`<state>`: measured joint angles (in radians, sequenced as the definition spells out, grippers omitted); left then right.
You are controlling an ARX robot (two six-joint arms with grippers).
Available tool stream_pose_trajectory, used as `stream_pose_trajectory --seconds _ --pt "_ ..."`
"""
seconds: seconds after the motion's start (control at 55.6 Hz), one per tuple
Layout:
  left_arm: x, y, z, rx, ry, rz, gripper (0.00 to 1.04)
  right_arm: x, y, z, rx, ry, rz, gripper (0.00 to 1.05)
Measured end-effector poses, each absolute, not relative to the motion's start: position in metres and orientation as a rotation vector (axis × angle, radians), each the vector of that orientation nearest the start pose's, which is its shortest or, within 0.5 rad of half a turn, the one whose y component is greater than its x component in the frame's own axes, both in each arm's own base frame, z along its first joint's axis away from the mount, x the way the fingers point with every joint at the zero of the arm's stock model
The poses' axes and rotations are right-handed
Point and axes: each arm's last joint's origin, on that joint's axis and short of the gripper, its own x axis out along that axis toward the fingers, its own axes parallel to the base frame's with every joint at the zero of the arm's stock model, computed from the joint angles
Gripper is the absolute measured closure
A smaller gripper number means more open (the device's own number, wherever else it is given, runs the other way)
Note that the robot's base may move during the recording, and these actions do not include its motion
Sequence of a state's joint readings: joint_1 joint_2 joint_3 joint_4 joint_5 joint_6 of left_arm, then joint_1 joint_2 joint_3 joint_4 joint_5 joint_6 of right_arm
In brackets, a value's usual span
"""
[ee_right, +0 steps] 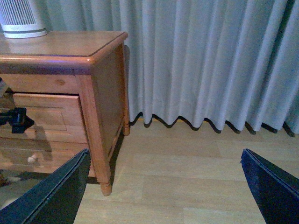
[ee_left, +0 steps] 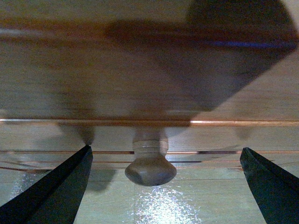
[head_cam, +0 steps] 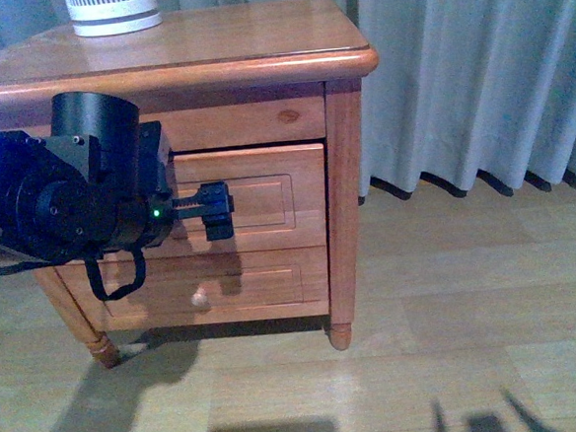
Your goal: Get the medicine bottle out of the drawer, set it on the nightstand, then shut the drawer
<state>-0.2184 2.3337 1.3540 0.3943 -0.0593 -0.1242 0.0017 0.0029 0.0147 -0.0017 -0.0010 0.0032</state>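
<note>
- reddish-brown wood of the nightstand [head_cam: 258,70] across the left and middle of the front view; only a white ribbed device [head_cam: 113,11] on its top, no medicine bottle anywhere in sight.
- left gripper [head_cam: 218,211] right at the front of the drawer [head_cam: 267,193]; in the left wrist view, fingers [ee_left: 60,186] spread wide, flanking the round knob [ee_left: 150,164] without touching it.
- drawer front seemingly a little proud of the frame, yet none of the inside on show; bottle presumably within, hidden.
- further right, right gripper [ee_right: 164,151] with fingers apart and nothing between them, facing the curtain [ee_right: 210,60] and floor [ee_right: 187,177].
- by this reckoning, barely begun: left to do are closing on the knob, pulling open, lifting the bottle out, setting it on top, pushing shut.
</note>
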Motion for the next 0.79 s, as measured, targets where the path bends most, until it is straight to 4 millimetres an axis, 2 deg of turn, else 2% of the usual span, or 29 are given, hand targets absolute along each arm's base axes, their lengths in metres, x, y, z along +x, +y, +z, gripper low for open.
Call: stream_pose_trajectory --seconds 0.072,0.108,0.522,0.792 --pt "0.4587 -0.1012 0.0691 -0.038 0.588 -0.118 0.07 0.097 0.0002 0.1681 0.003 -0.01 0.002 0.07" --pt "0.4586 -0.1019 0.0682 -0.036 0.588 -0.118 0.11 0.097 0.0002 0.1681 0.003 -0.01 0.002 0.07" --pt "0.4604 -0.1034 0.065 -0.014 0.572 -0.089 0.77 0.097 0.0002 0.1681 0.003 -0.01 0.002 0.07" --pt "0.4582 -0.1024 0.0632 0.009 0.539 -0.096 0.79 0.097 0.0002 0.1681 0.003 -0.01 0.002 0.07"
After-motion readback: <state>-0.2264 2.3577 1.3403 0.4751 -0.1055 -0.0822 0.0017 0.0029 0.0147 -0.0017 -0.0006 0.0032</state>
